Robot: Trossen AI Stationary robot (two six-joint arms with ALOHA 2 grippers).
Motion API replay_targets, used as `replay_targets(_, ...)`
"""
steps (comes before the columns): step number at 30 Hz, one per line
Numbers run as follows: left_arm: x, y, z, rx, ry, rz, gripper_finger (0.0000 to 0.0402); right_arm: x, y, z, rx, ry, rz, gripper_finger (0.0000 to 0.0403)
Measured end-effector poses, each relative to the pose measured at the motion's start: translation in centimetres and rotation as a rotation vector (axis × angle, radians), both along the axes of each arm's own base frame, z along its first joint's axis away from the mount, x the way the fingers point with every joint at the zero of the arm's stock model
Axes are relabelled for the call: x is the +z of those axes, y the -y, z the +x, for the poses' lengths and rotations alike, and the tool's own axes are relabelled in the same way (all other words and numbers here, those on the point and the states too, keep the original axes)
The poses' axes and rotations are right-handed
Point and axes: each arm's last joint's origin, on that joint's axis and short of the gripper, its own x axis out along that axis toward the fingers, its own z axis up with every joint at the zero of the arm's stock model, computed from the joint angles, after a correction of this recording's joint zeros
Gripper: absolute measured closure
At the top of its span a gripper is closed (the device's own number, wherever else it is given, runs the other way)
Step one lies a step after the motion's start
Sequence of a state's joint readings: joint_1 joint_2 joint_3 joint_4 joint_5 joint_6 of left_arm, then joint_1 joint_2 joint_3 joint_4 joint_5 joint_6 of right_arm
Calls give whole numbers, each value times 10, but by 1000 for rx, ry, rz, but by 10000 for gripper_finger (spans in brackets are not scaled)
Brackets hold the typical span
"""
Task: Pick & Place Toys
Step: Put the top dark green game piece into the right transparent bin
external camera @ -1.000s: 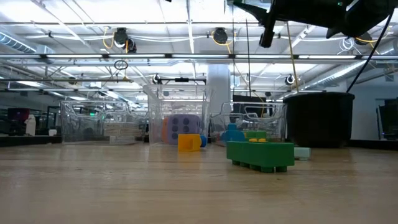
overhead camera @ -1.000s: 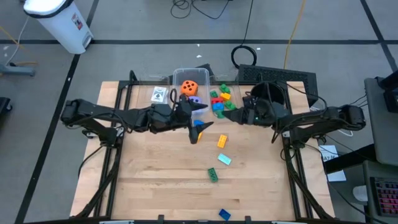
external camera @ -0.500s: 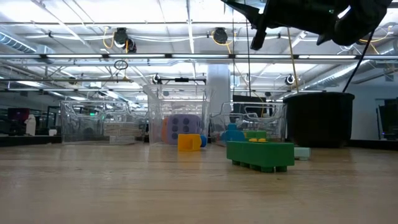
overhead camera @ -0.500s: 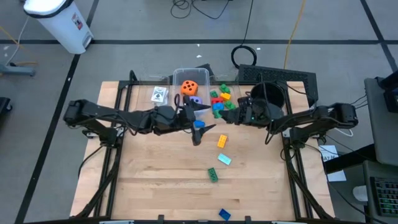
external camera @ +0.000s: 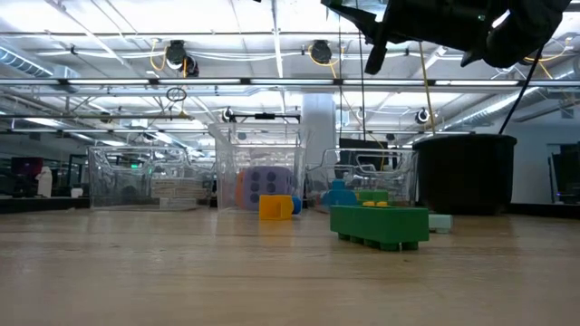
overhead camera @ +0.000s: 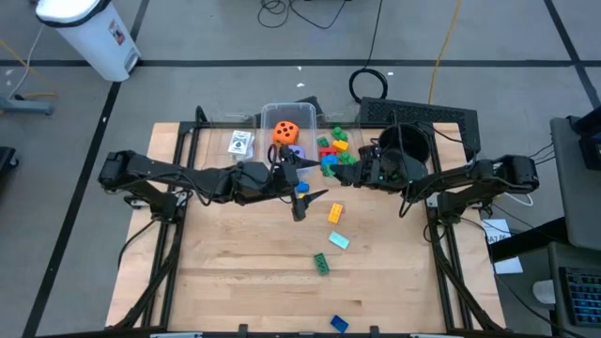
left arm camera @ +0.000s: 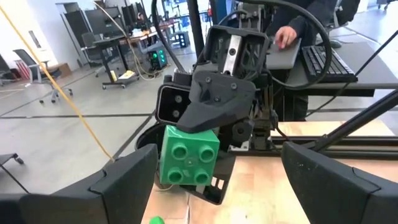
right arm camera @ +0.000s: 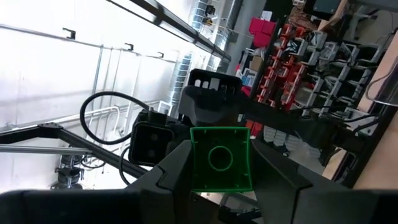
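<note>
A green brick hangs above the table's far middle, with my right gripper shut on it. My left gripper faces it from the left, open, with nothing between its wide-spread fingers. In the left wrist view the green brick turns its studs toward the left gripper. Yellow, light blue, green and blue bricks lie on the table. My right gripper pinches the green brick by two opposite side faces between its two fingers. The fingers come from the table's right side, slanting a little upward. The brick is lifted clear of the table, and its hollow underside faces back toward the wrist.
Clear bins stand along the far edge: one with cards, one with an orange die, one with bricks. A black pot stands at the far right. A blue and a yellow brick lie under the left gripper.
My right gripper has come a little toward the table's left with the green brick and has rolled about its own line. My left gripper has rolled a little too and stays open.
</note>
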State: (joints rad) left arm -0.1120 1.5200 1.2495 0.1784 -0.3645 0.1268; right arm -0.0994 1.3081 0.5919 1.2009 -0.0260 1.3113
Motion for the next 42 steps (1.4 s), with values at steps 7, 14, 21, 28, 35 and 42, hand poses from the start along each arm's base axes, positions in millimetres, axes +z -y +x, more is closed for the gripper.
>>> replay_targets(7,0,0,0,-2,-6,33,55,2,0,-1,0,19,5,277)
replay_targets(14,-5,-9,6,51,-7,70,55,2,-1,-1,3,23,4,277)
replay_targets(21,-1,-18,8,75,36,50,55,2,-5,0,11,23,8,277)
replay_targets(28,-2,-19,8,49,35,41,55,2,-7,0,4,23,14,277)
replay_targets(35,-3,-18,9,23,29,42,55,2,-6,0,-15,26,31,277)
replay_targets(42,-7,-20,15,28,-4,47,55,14,-5,7,-21,15,14,277)
